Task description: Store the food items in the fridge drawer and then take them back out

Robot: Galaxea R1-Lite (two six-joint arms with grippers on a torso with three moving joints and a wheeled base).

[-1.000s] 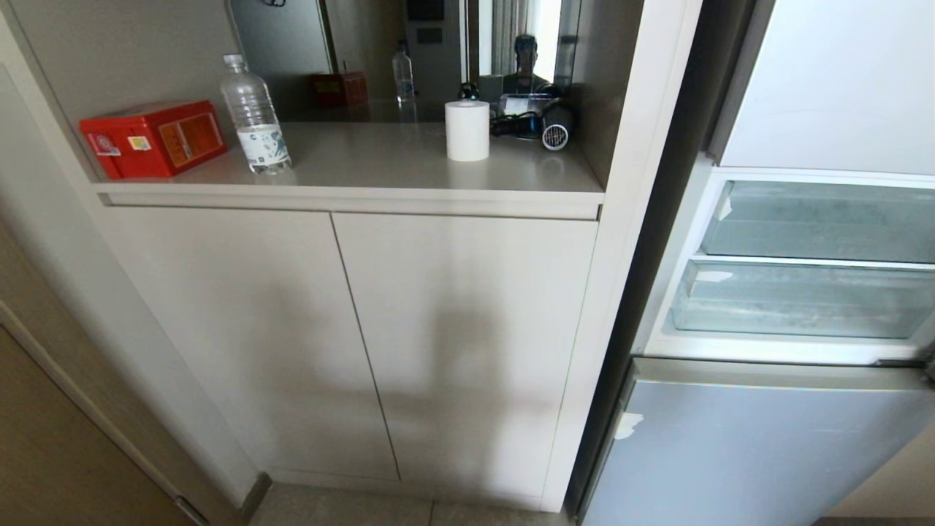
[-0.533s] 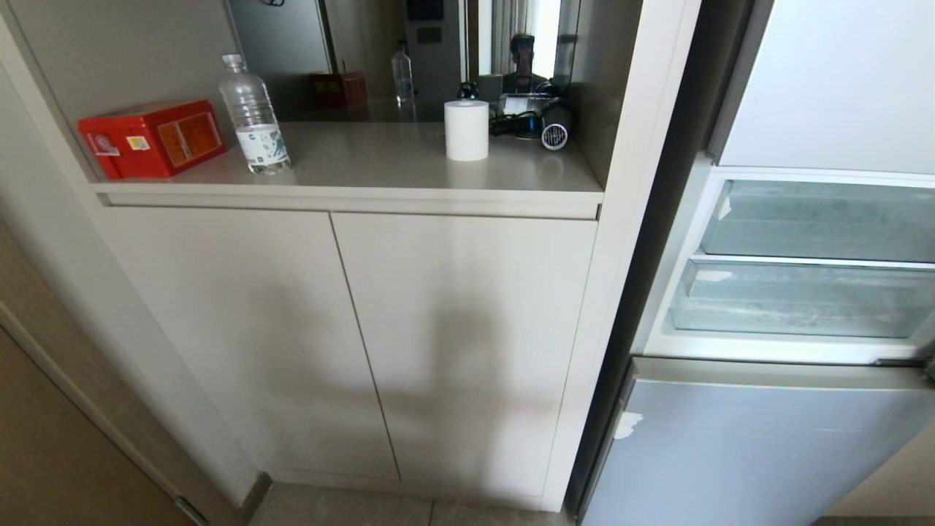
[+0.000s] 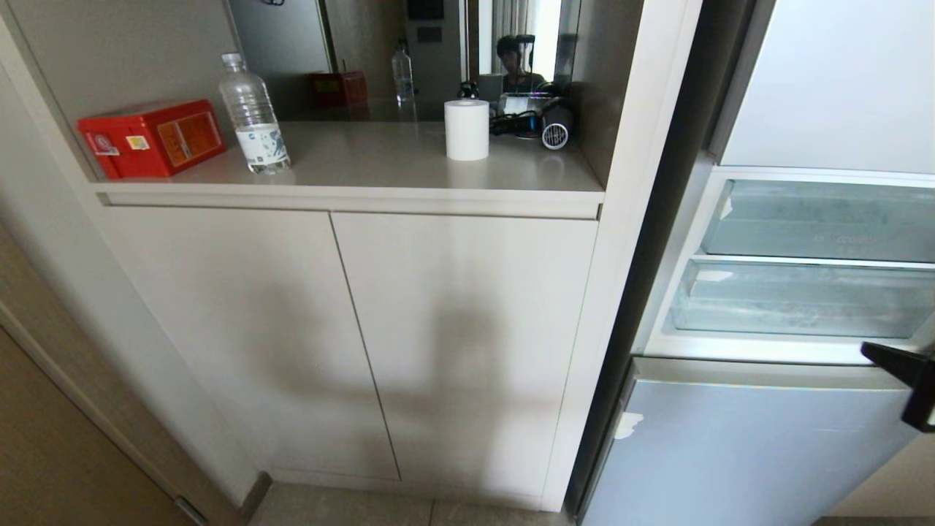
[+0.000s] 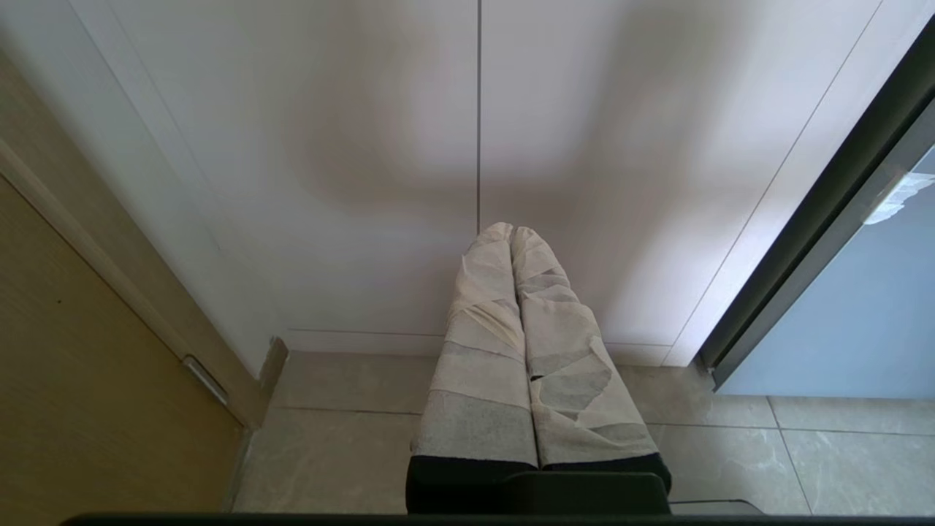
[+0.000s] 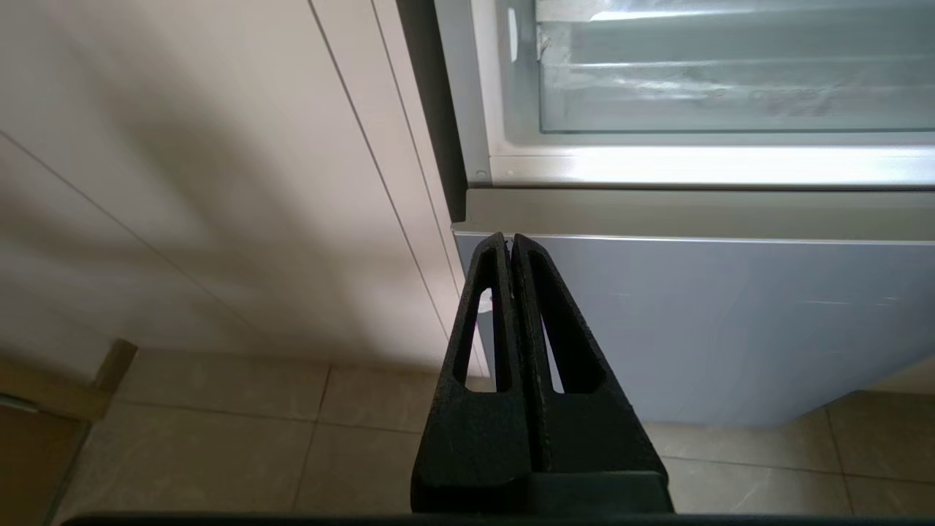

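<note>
We face a beige cabinet [image 3: 350,329] with two closed doors, shadow falling across them. Its bench [image 3: 394,164] sits before a mirror [image 3: 409,51]. Below we see grey floor tiles [image 4: 350,431] and, at left, a wood-toned panel [image 3: 51,446].

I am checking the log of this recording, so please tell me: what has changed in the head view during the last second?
The right end effector has come into the head view at its right edge, in front of the fridge, fingers shut and empty. It has taken hold of nothing. The person's reflection in the mirror has shifted. The fridge drawer, red box, water bottle, paper roll and left end effector stayed as they were.
</note>
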